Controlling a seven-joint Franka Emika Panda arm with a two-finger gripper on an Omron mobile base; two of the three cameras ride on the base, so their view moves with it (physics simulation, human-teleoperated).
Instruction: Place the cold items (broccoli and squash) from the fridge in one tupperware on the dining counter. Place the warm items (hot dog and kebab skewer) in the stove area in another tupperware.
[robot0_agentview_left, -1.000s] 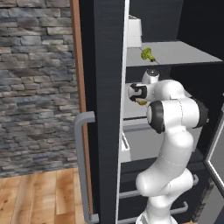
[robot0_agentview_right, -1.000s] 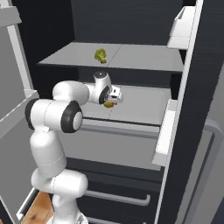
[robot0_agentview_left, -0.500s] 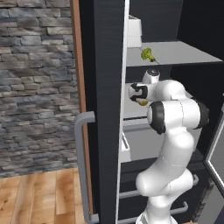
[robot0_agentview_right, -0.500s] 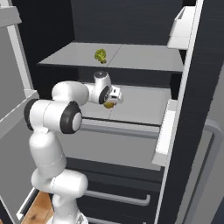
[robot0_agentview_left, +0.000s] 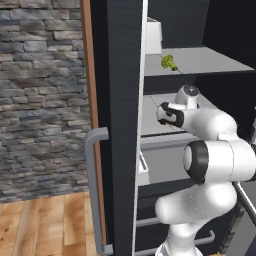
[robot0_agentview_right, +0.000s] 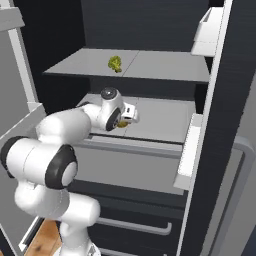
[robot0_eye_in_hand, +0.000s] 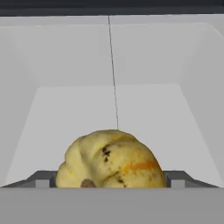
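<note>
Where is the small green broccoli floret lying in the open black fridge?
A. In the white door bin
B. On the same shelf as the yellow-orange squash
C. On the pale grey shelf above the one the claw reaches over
C: the green broccoli floret lies on the upper grey shelf, while the claw and the round yellow-orange squash are one shelf lower.

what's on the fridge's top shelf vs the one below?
Top shelf of the fridge: the broccoli, alone. Shelf below: the squash, sitting between the fingers of the tool. The arm covers that shelf's left part.
</note>
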